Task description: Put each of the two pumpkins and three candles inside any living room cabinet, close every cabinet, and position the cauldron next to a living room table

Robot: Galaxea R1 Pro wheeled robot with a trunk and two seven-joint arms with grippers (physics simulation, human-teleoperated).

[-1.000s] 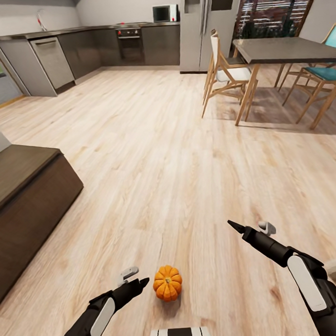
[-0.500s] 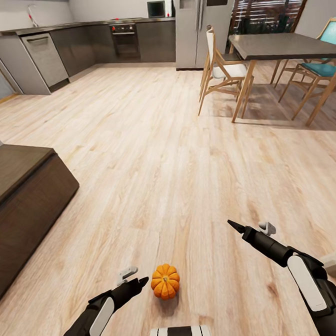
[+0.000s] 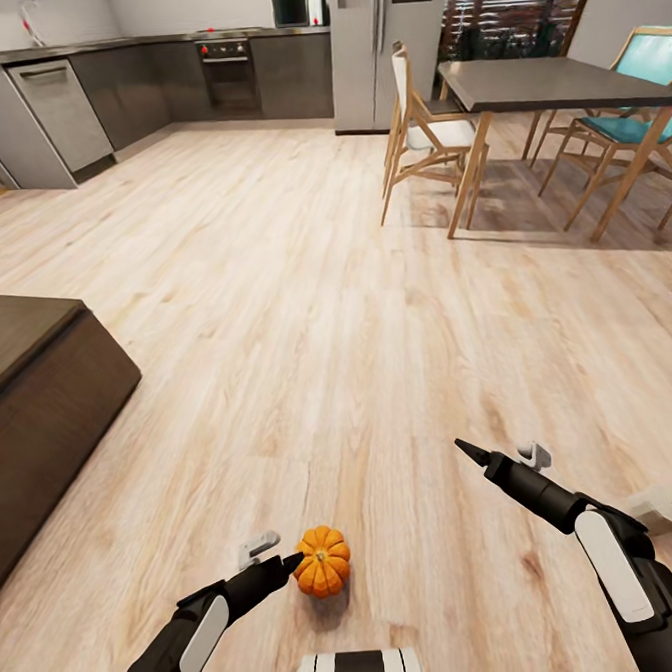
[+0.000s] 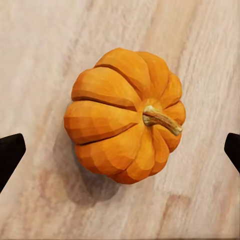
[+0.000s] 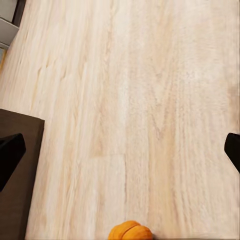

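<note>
Small ribbed orange pumpkin [image 4: 125,116] sits on pale wood-plank floor [image 3: 354,305], stem tilted sideways; left gripper [image 4: 120,150] spread wide above it. Right gripper [image 5: 120,150] spread, empty.

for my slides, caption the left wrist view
Open left tool poised over an orange pumpkin on the wood floor.

Open-plan home: kitchen units [image 3: 108,86], oven [image 3: 230,75], dining table [image 3: 549,85].

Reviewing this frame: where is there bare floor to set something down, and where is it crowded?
The widest free patch is the plank floor between the dark cabinet and the dining table. Floor is also bare between the pumpkin and right gripper. Crowded: chair legs around the table, and the left gripper beside the pumpkin.
</note>
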